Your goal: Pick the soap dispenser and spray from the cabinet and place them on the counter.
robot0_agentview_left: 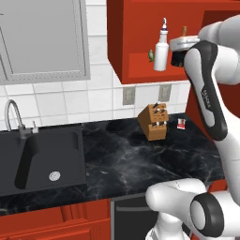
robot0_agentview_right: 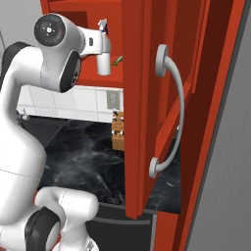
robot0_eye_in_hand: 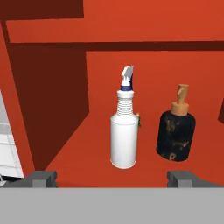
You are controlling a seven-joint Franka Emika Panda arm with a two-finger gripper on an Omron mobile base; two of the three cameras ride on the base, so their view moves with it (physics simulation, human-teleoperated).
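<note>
We're at the open glossy red wall cabinet (robot0_agentview_left: 136,65) w/ panelled door and curved silver bar handle, arm raised to shelf height so the hand looks straight in. On the shelf the slim white plastic spray bottle (robot0_eye_in_hand: 124,135) w/ pointed nozzle stands upright, left of the squat dark brown-black soap dispenser (robot0_eye_in_hand: 175,133) w/ tan pump; the two are just beside each other, not touching. Our gripper (robot0_eye_in_hand: 113,178) has its fingers spread wide, holding nothing, short of both bottles, prob. lining up a grab. The black marble-look tabletop (robot0_agentview_left: 122,154) below carries a wooden knife block (robot0_agentview_left: 154,122); neither bottle is down there yet.
</note>
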